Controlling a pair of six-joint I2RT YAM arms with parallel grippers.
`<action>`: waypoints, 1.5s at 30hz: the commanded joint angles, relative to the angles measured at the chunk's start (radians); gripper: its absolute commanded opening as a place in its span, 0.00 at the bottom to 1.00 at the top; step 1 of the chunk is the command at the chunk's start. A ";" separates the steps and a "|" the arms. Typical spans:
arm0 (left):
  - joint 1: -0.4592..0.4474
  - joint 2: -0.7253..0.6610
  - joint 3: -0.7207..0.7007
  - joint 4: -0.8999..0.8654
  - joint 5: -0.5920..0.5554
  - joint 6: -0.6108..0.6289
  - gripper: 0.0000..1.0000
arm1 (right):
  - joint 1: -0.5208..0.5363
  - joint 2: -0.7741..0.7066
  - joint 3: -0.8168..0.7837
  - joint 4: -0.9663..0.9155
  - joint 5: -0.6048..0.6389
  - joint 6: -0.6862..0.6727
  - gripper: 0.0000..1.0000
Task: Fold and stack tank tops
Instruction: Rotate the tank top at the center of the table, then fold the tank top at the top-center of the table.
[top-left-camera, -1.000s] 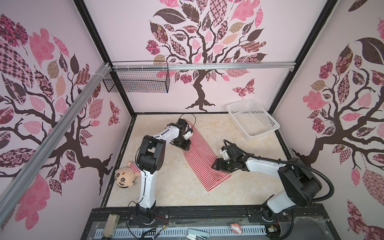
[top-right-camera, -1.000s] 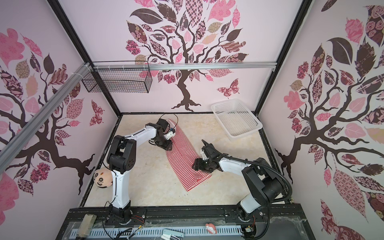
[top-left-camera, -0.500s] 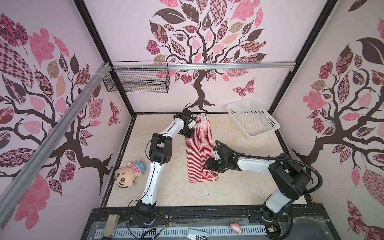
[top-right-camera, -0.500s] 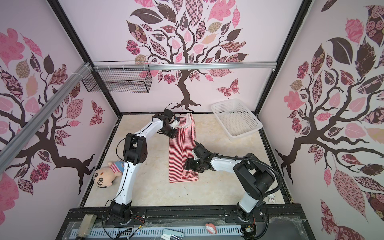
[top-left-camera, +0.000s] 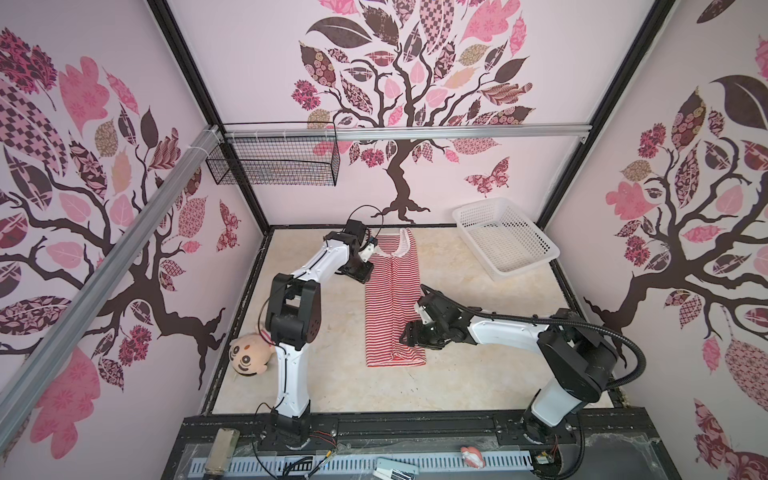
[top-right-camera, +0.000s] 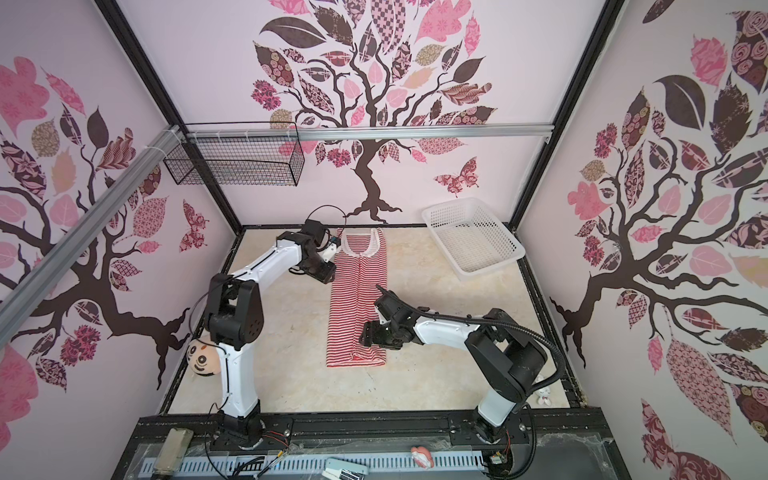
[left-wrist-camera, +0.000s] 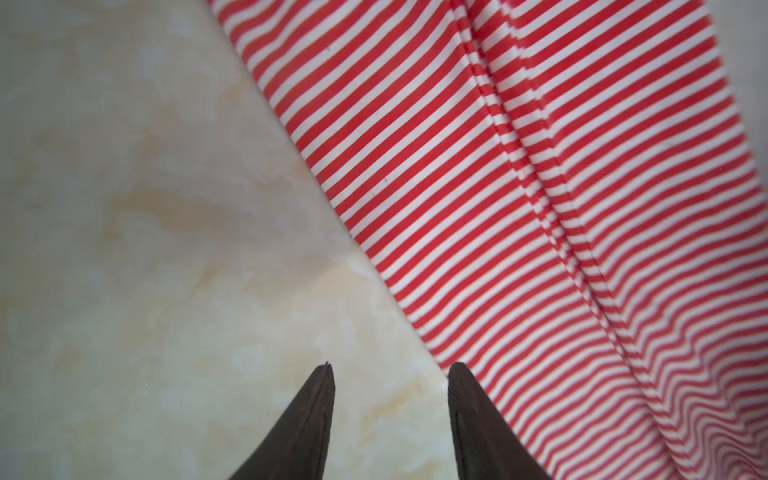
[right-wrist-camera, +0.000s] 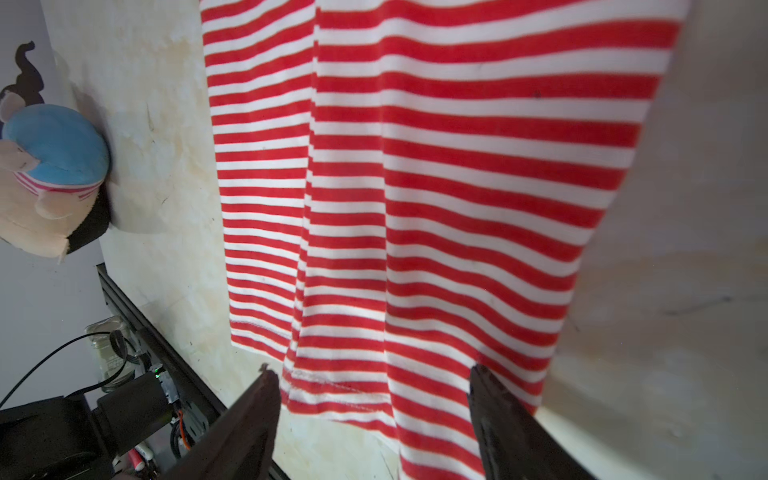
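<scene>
- A thin red-and-white striped tank top (top-left-camera: 390, 307) with white trim at the neck is lying on the pale marbled table (top-left-camera: 457, 374). It is already doubled lengthwise into a long narrow strip, with the neck pointing at the back wall and the hem at the front rail.
- The left gripper (left-wrist-camera: 388, 365) is hovering at the strip's left edge near the shoulder end. Its dark fingers are standing apart and holding nothing, with bare table showing between them and one tip just beside the cloth.
- The right gripper (right-wrist-camera: 370, 368) is hanging low over the hem end on the strip's right side. Its fingers are spread wide over the stitched hem and are clamping nothing.
- The lengthwise fold is looking finished, so the crosswise fold seems to be the step in hand.
- The next move is likely calling for a pinch through every layer at one end, then carrying that end over to meet the other without dragging the strip askew.
- A white perforated plastic basket (top-left-camera: 525, 264) is sitting well apart, in the far right corner.
</scene>
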 joint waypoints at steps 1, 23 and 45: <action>0.002 -0.128 -0.105 0.039 0.022 0.013 0.49 | 0.005 -0.044 0.023 -0.044 -0.013 -0.015 0.74; -0.189 -1.049 -0.988 0.200 -0.088 0.209 0.54 | -0.029 -0.331 -0.226 0.011 0.086 0.084 1.00; -0.477 -0.874 -1.095 0.292 -0.133 0.262 0.53 | -0.029 -0.317 -0.401 0.177 -0.068 0.199 0.68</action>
